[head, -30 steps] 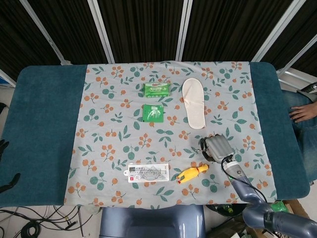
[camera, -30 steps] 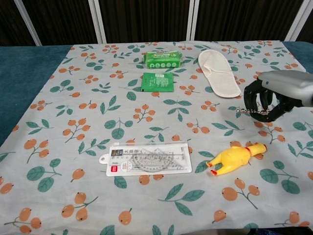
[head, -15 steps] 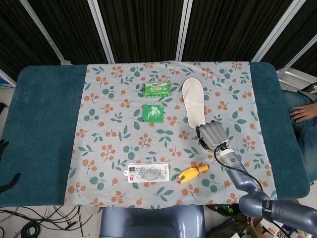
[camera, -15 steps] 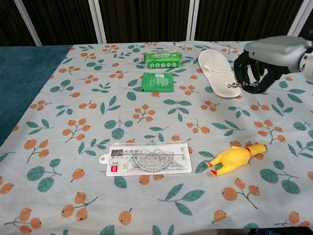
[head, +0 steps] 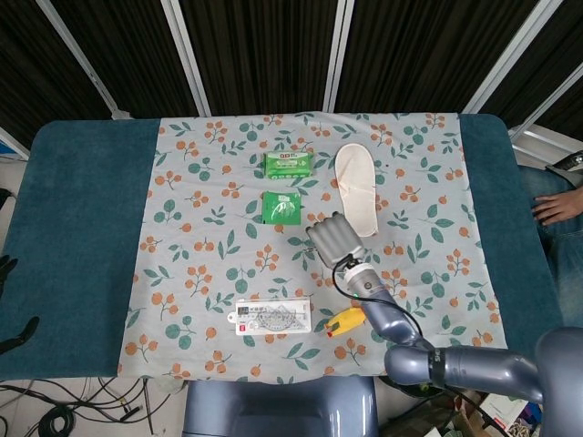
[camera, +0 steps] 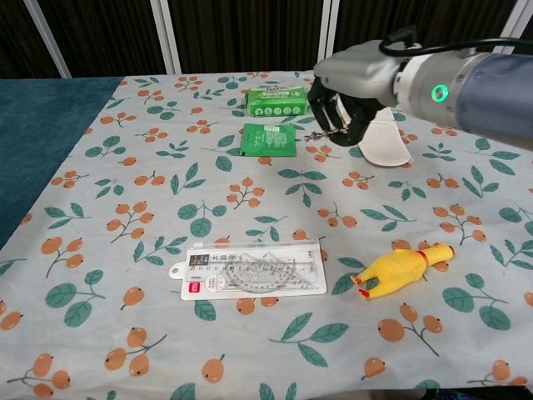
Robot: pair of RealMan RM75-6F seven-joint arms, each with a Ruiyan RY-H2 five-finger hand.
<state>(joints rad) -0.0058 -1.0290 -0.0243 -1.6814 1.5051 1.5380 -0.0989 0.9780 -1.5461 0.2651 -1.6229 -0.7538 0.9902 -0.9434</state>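
Observation:
My right hand (head: 335,238) (camera: 350,83) hovers above the flowered cloth, its fingers curled round a small metal chain (camera: 321,133) whose end sticks out to the left of them. It hangs between the green sachet (head: 281,208) (camera: 268,139) and the white slipper (head: 357,187) (camera: 387,146), partly covering the slipper in the chest view. The right forearm reaches in from the right. The head view shows black fingers of my left hand at its left edge.
A green wipes pack (head: 289,164) (camera: 277,102) lies at the back. Near the front lie a clear ruler set (head: 272,319) (camera: 250,272) and a yellow rubber chicken (head: 349,319) (camera: 400,268). A person's hand (head: 556,208) rests past the table's right edge.
My right hand has lifted from the cloth near the rubber chicken and swung up and left, carrying the chain past the slipper toward the green sachet.

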